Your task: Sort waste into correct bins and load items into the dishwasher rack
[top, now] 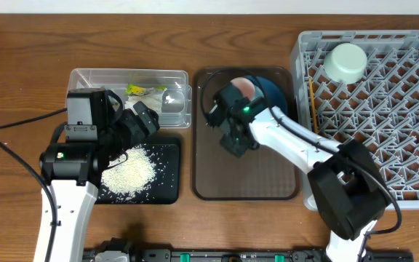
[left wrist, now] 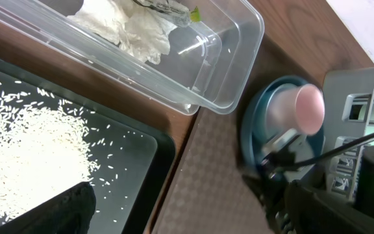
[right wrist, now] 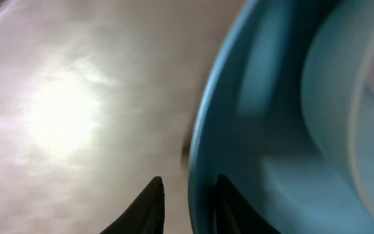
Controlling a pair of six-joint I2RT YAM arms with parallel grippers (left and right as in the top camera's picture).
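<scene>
1. Two robot arms reach over a wooden desk (top: 20, 65), seen from above.
2. The left end effector (top: 142, 122) hovers above the line where the clear tub meets the black tray. Its fingers are spread wide and hold nothing.
3. The clear tub (top: 86, 76) sits at the far left of the desk. Inside it are a crumpled white tissue (left wrist: 125, 29) and a yellow-green wrapper (top: 140, 91).
4. The black tray (top: 166, 189) lies just beside the tub, nearer the robot. It carries a heap of white rice grains (top: 128, 173), with loose grains scattered around the heap.
5. A brown serving tray (top: 246, 182) lies in the middle of the desk, with the blue plate (top: 275, 91) at its far end. On the plate is a small pale-blue bowl (left wrist: 278, 110) with a pink cup (left wrist: 307, 107) tipped against it.
6. The right end effector (right wrist: 187, 201) is low at the plate's near rim, with one finger outside the rim and one inside. The gap between them is narrow. The close view is blurred, so I cannot tell whether they press on the rim.
7. The grey rack (top: 413, 145) fills the right side. A pale greenish bowl (top: 345, 62) sits upside down in its far left corner, and wooden chopsticks (top: 312, 102) lie along its left wall.
</scene>
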